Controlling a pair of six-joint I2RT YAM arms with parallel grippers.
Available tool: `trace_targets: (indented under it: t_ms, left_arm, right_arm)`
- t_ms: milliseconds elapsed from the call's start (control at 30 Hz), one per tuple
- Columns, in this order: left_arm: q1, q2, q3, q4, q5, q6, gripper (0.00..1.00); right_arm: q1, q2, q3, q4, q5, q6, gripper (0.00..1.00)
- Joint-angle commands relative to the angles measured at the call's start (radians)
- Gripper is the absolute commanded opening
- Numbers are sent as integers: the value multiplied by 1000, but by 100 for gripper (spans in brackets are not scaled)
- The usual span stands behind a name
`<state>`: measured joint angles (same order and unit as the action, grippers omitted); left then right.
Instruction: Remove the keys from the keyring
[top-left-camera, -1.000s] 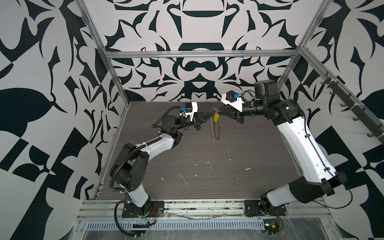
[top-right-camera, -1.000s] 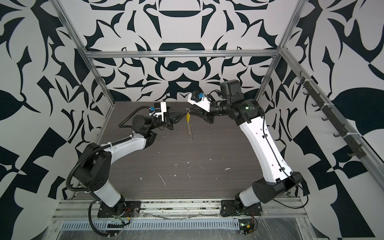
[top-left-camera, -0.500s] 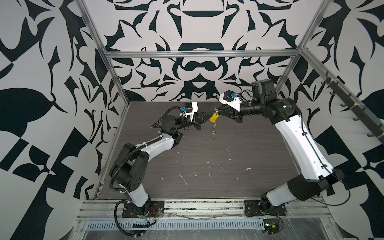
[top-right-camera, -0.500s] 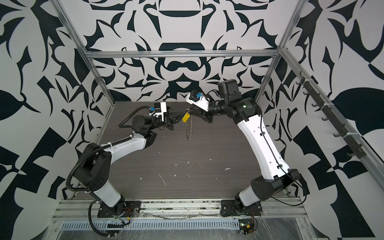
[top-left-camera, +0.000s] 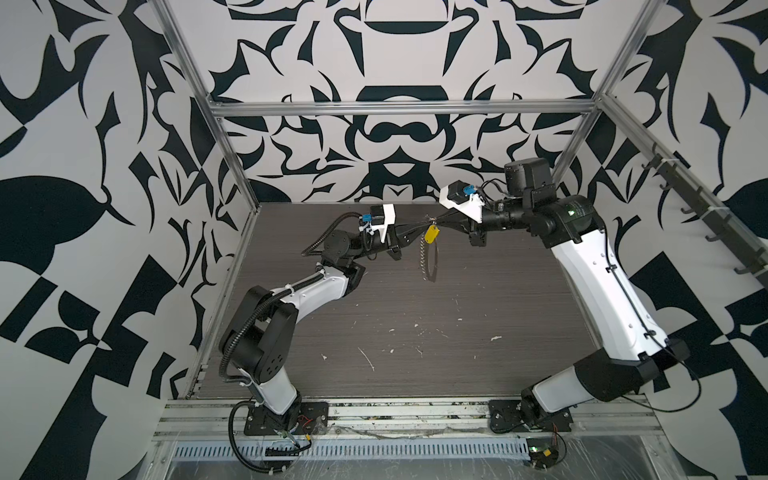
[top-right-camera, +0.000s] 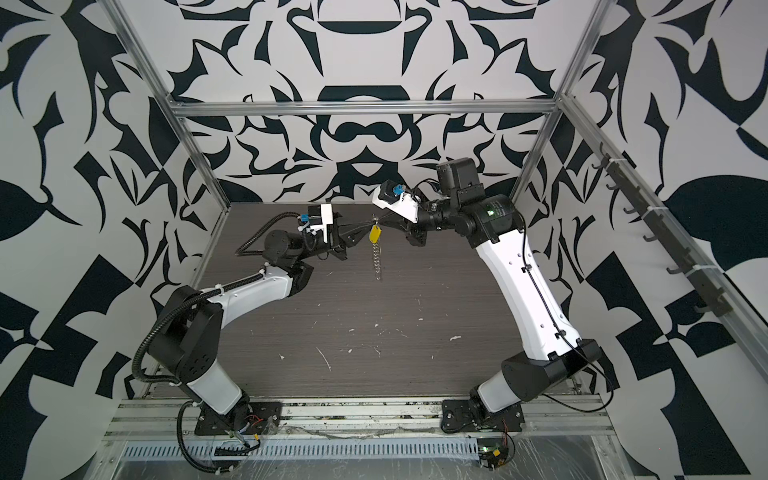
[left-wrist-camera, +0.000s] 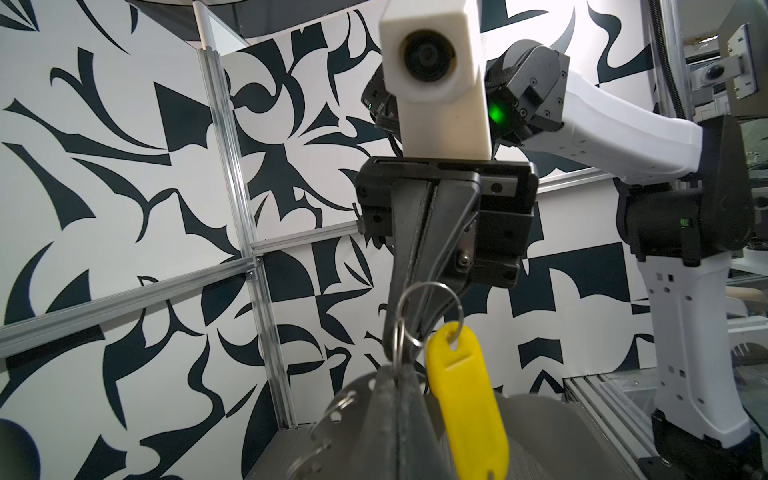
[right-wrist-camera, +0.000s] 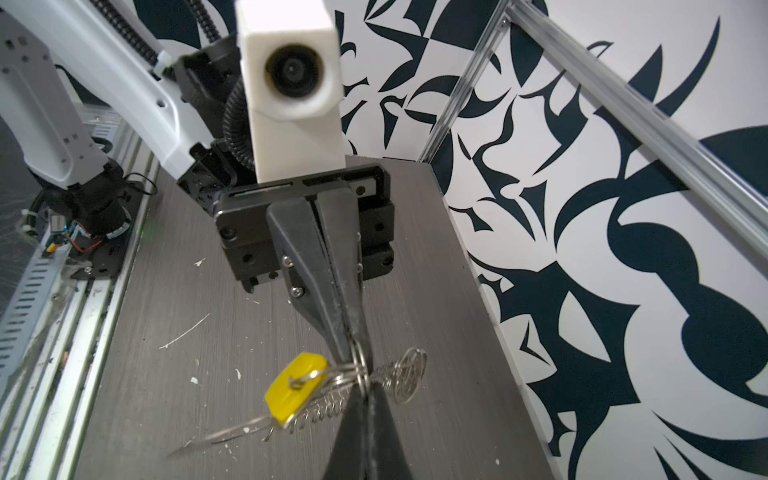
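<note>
Even, diffuse overhead light fills the patterned enclosure in both top views, leaving the dark table (top-left-camera: 415, 324) softly lit, with only faint shadows beneath the arms. In the left wrist view, glare bleaches the wall behind the right arm (left-wrist-camera: 615, 124), a green indicator lamp (left-wrist-camera: 496, 112) glows, a straight frame rail (left-wrist-camera: 232, 166) curves slightly, and the nearest fingers (left-wrist-camera: 390, 424) are out of focus. In the right wrist view the close camera housing (right-wrist-camera: 291, 83) looks soft, and the thin metal end of the keys (right-wrist-camera: 297, 388) blurs

Yellow keys (top-left-camera: 431, 234) aloft, keyring (top-left-camera: 423, 261) chain dangling below
</note>
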<state>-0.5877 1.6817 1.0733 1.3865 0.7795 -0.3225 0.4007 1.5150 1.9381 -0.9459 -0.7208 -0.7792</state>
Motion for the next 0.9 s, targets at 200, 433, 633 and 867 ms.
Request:
trace_targets:
  t_ms: [200, 433, 633, 867]
  left_arm:
    - [7, -16, -38, 54, -67, -32, 47]
    - [62, -81, -147, 54, -123, -115, 60]
    - [78, -214, -220, -150, -179, -214, 55]
    - [17, -392, -155, -682, -287, -136, 52]
  right_arm:
    - [4, -30, -1, 12, 48, -8, 0]
    - [4, -58, -96, 83, 117, 13, 0]
    - [7, -117, -263, 233, 184, 45, 0]
    - [35, -130, -336, 304, 268, 68, 0]
